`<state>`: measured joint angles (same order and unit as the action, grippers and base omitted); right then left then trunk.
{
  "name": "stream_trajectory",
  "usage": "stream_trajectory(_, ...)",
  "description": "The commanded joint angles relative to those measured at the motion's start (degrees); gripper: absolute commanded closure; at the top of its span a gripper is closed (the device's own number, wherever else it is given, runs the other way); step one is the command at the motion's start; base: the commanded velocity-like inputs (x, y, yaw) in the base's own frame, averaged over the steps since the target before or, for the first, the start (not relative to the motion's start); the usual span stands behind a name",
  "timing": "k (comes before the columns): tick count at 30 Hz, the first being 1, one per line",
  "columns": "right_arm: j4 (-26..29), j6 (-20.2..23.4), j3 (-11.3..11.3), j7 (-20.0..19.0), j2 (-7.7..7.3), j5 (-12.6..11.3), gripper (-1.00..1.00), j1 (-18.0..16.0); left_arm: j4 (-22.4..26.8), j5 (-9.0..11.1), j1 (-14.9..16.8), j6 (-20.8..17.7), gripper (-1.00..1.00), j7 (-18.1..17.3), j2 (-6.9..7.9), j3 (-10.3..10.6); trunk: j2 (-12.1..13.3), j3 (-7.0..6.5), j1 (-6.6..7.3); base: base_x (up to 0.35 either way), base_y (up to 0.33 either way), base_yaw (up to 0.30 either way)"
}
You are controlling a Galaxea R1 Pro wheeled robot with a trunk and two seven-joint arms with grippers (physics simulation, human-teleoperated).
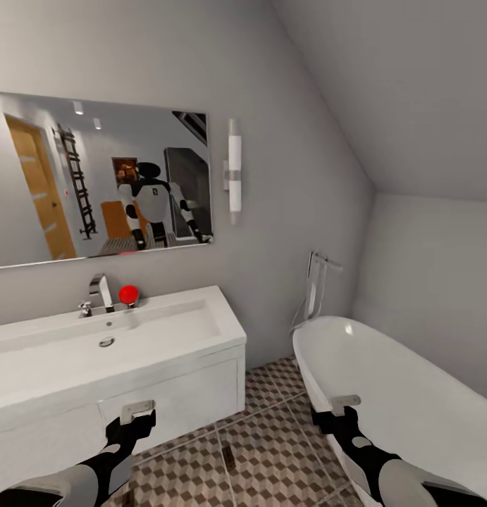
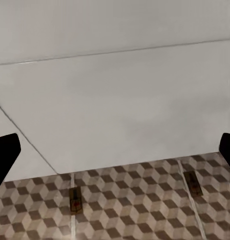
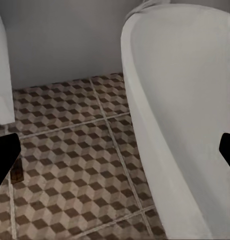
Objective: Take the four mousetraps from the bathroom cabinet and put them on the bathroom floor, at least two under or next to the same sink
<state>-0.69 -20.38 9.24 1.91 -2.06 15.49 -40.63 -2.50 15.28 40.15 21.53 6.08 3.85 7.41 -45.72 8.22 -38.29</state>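
Both hands — left hand point(image 1: 136, 410), right hand point(image 1: 344, 404) — are spread apart, empty. Two mousetraps point(image 2: 75, 204) lie below the left hand: probably light, stiff — pinch the board edges.

Grey walls point(image 1: 306, 105), a mirror point(image 1: 95, 183), and a white bathtub point(image 1: 405, 394).

text: none is showing legibly | mousetraps point(image 2: 75, 204): a reddish mark is appearing on one, possibly a logo, too blurred to read | sink point(image 1: 158, 325), mirror point(image 1: 95, 176): nothing printed is showing
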Motion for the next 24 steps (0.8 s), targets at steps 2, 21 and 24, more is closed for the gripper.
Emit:
stream_trajectory(2,-0.1,-0.2,0.4,0.2,0.01,0.6,-1.00,-0.1,-0.2,0.4,0.1,0.4,-1.00,0.1,-0.02,0.5,0.7,-0.27,0.43,0.000,0.000,-0.274)
stream_trajectory(21,-0.1,-0.2,0.4,0.2,0.04,0.6,-1.00,-0.1,-0.2,0.4,0.1,0.4,-1.00,0.1,-0.08,0.5,8.4,-3.68,4.60,0.000,0.000,-0.274)
stream_trajectory(24,-0.1,-0.2,0.4,0.2,0.04,0.6,-1.00,-0.1,-0.2,0.4,0.1,0.4,-1.00,0.1,-0.08,0.5,9.6,-4.22,5.26,0.000,0.000,-0.275)
